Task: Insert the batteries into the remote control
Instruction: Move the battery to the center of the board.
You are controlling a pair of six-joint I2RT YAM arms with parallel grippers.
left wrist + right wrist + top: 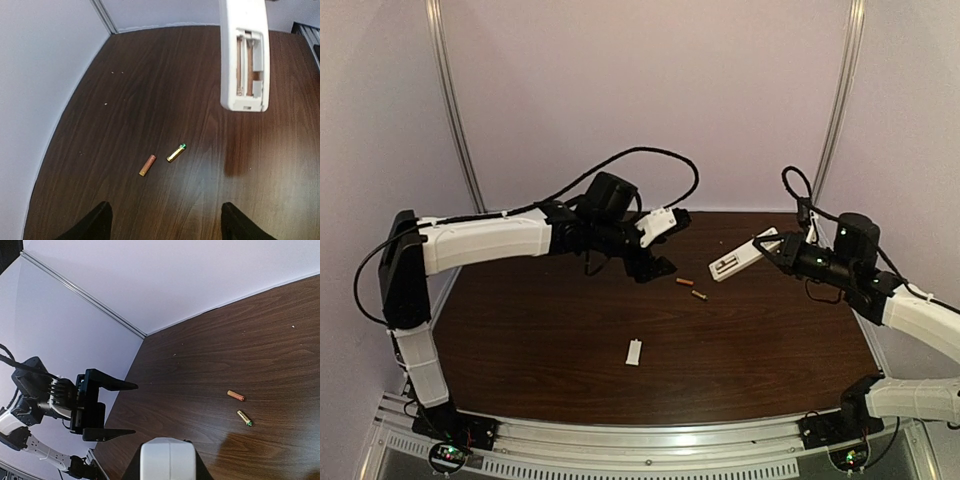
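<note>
1. white plastic remote control (pixel 744 256) is up in the air over the back right part of the brown wood surface (pixel 540 340). it does not lie on the surface.
2. the right gripper (pixel 768 246) is clamped on one short end of the remote control, with a finger on each side.
3. the long side of the remote control runs from the right gripper down and to the left, toward the middle of the surface. the free end is the lower end. it points toward the left gripper (pixel 133 409).
4. the battery bay (pixel 248 62) on the remote control is open, close to the free end. its two long slots run the same way as the remote control.
5. both batteries are outside the bay. the orange battery (pixel 147 165) and the gold battery (pixel 176 152) lie flat on the surface between the two grippers. they are near each other but not touching.
6. the two batteries slant the same way. the gold battery has a green tip on the end away from the orange battery.
7. the left gripper has its fingers wide apart and holds nothing. it hangs above the surface, to the left of the batteries.
8. a small white cover plate (pixel 634 352) lies flat by itself, closer to the arm bases and well apart from the batteries.
</note>
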